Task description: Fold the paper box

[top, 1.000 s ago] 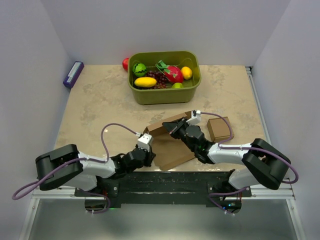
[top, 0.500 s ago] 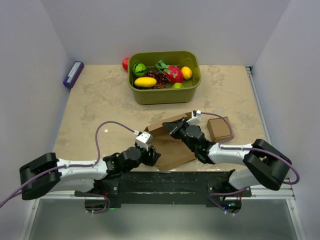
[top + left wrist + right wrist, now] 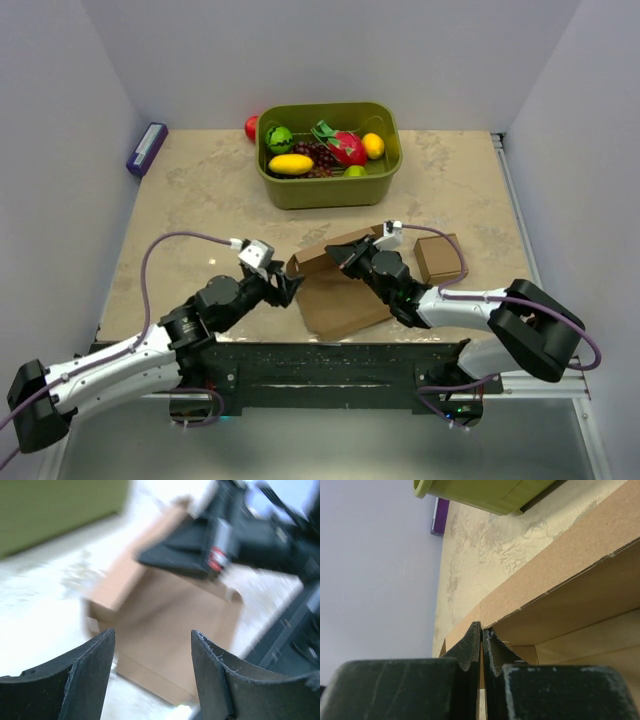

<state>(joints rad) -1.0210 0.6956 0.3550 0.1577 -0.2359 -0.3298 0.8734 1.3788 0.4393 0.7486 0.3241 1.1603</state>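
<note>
Now my left gripper (image 3: 287, 288), spread and empty, has swung up to the nine o'clock end of the paper box (image 3: 345, 305). My right gripper (image 3: 342, 256) stays pinched on the raised wall, so I judge both ends ready for folding.

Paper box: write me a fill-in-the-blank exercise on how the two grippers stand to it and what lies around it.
1. The right gripper is ___ on a panel edge of the paper box.
2. The left gripper, at the box's other end, is ___ and holds nothing.
3. In the top view, the small cardboard cube sits on the box's ___ side.
4. The bin beyond the box is ___ in colour.

Missing words: shut; open; right; green.
</note>
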